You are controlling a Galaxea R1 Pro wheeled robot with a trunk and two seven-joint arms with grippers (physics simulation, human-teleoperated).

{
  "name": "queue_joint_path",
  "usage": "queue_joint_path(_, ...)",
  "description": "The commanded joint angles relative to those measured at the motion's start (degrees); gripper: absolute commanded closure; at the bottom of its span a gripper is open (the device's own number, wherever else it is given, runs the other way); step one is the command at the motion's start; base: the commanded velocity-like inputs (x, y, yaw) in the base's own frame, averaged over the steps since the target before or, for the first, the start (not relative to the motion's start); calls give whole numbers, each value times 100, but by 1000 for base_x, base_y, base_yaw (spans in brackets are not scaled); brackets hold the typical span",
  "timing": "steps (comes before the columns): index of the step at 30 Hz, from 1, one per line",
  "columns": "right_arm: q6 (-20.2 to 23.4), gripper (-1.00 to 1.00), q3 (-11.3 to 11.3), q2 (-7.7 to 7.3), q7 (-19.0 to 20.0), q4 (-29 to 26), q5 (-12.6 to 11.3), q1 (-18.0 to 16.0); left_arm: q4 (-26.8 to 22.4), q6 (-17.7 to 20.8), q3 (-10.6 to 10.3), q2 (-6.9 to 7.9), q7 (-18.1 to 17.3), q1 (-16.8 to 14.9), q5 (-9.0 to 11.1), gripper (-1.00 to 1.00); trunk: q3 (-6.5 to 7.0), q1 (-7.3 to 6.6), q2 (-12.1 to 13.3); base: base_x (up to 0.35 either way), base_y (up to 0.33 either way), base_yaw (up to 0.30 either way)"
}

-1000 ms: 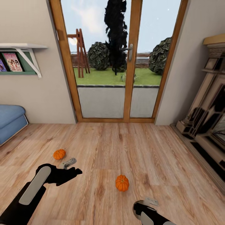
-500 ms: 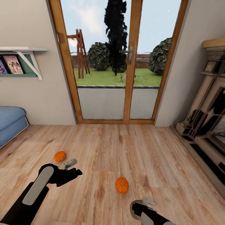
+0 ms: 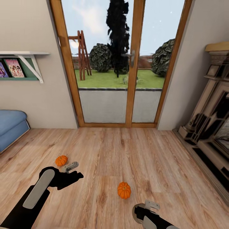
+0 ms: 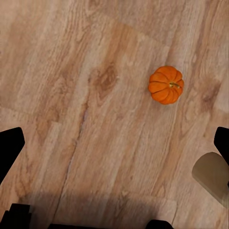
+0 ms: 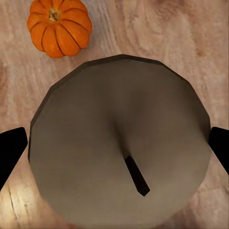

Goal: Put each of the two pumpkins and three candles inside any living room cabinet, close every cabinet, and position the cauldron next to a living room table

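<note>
Right gripper (image 3: 149, 206), at the bottom edge of the head view, is wrapped around a candle (image 5: 119, 143). In the right wrist view the tan flat top with its dark wick faces the camera, so the candle's axis runs along the fingers; dark fingertips (image 5: 10, 148) sit at either side of it, clenched on it as far as that close view allows. The right arm barely shows, forearm pointing forward and slightly left.

Near pumpkin (image 3: 124, 190) stands on the wood floor (image 3: 152, 159) just ahead of and left of the right gripper, stem up, ribs running top to bottom; not touching the gripper. The right wrist view has it beside the candle's edge.

Left gripper (image 3: 70, 166) is released, fingers spread wide in the left wrist view and holding nothing. The left forearm reaches forward and to the right, low over the floor.

Far pumpkin (image 3: 61, 160) sits just beyond the left gripper, upright.

Farther off: a blue sofa (image 3: 11, 127) at left, glazed wooden doors (image 3: 127, 63) straight ahead, a fireplace surround (image 3: 210, 121) at right.
</note>
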Motion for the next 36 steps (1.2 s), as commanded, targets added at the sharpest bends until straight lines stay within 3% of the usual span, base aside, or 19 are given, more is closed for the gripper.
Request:
queue_joint_path(1,-7,100,46,0,-27,-3,-59,-2,-5,1,-9,5,61,-4,54,-100,13,-23,39,0,0,0)
queue_joint_path(36,-19,100,46,0,-36,-9,-58,-2,-5,1,-9,5,62,-4,54,-100,642,-792,1443,0,0,0)
